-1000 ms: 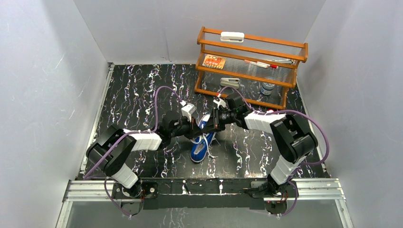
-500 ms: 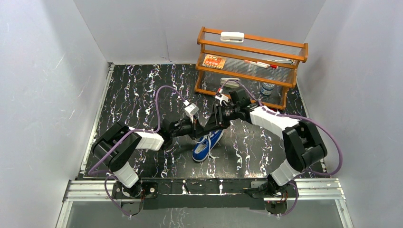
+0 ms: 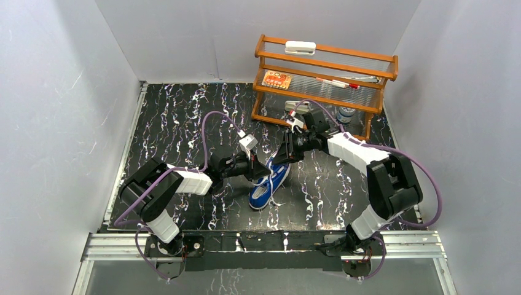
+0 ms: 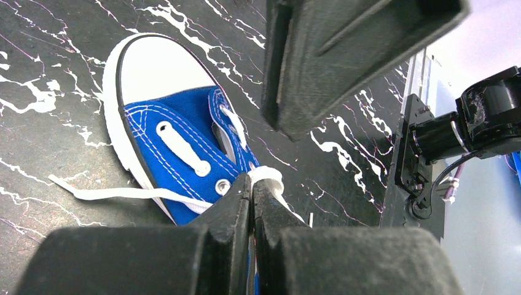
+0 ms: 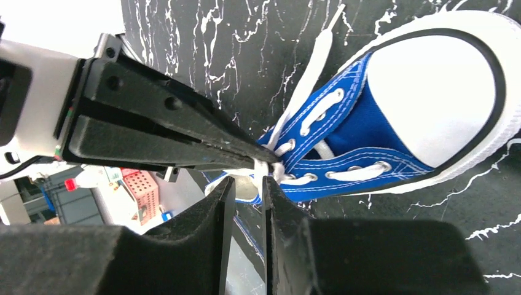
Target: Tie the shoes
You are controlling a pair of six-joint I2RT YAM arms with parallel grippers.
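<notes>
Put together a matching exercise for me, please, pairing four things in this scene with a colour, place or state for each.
Column one:
1. left gripper
2. sneaker
3. wooden rack
4. table

Column two:
A. blue canvas with a white toe cap
B. black with white veins
C. fingers shut on a white lace
D. standing at the far right of the tabletop

Pairs: 1-C; 2-A; 3-D; 4-B.

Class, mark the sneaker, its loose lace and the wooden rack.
sneaker (image 4: 166, 67), left wrist view, toe cap
loose lace (image 4: 104, 194), left wrist view, free end
wooden rack (image 3: 356, 53), top view, upper rail
</notes>
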